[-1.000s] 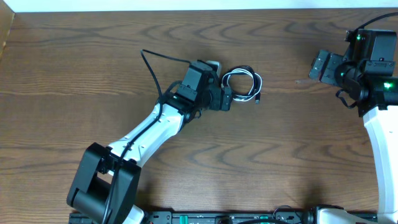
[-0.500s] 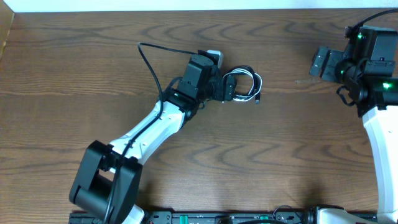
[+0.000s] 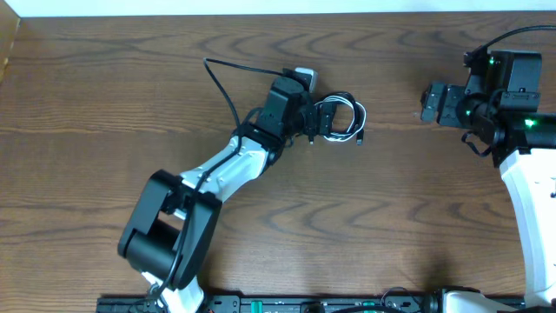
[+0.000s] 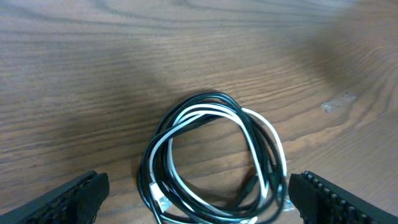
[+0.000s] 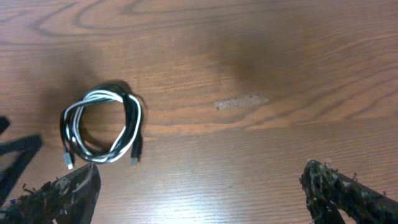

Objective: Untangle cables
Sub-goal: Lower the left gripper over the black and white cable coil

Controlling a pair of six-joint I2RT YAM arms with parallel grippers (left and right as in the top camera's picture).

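Cables (black and white, likely light, limp, slippery) are lying coiled upper centre of the overhead frame, framed by the spread fingers of the left gripper, the right gripper hanging parted at upper right; a plug end is looking the surest hold.

No text, label, brand, number or sign can be read in any view. Nothing legible is shown on the arms, on the coiled cords or on the wooden desk.
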